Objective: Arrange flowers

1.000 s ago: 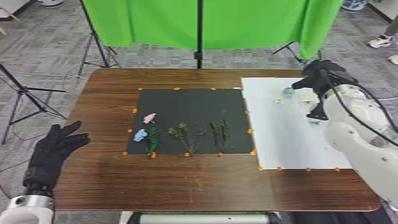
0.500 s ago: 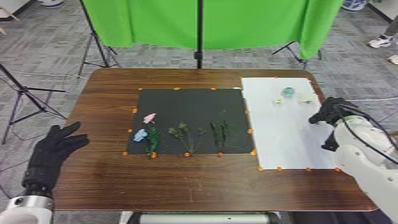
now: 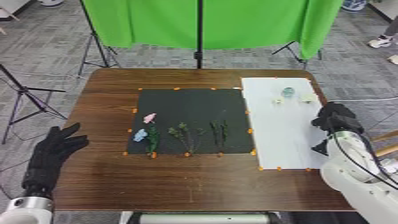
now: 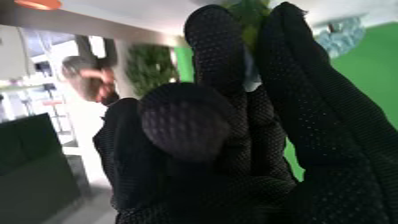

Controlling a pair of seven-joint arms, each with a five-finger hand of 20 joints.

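Observation:
My left hand (image 3: 55,150) is open at the left side of the table. At the white sheet's right edge, my right hand (image 3: 336,120) is partly closed; the right wrist view has its glove (image 4: 329,120) with bent fingers. A blue-green flower (image 3: 288,92) and two pale flowers (image 3: 277,101), (image 3: 307,98) lie on the white sheet, beyond that hand. On the black mat are a pink flower (image 3: 149,118), a blue flower (image 3: 140,134) and green stems (image 3: 152,139), (image 3: 187,138), (image 3: 218,134). Past the gloved fingers in the right wrist view shows a light blue flower (image 4: 342,36).
The black mat (image 3: 191,102) and white sheet (image 3: 289,130) lie side by side on the brown table (image 3: 178,182), with orange markers along their edges. A green curtain (image 3: 151,25) and black stands are behind the table.
My right hand has moved from above the far right of the white sheet back toward me and to its right edge, uncovering the flowers there. The left hand has hardly moved.

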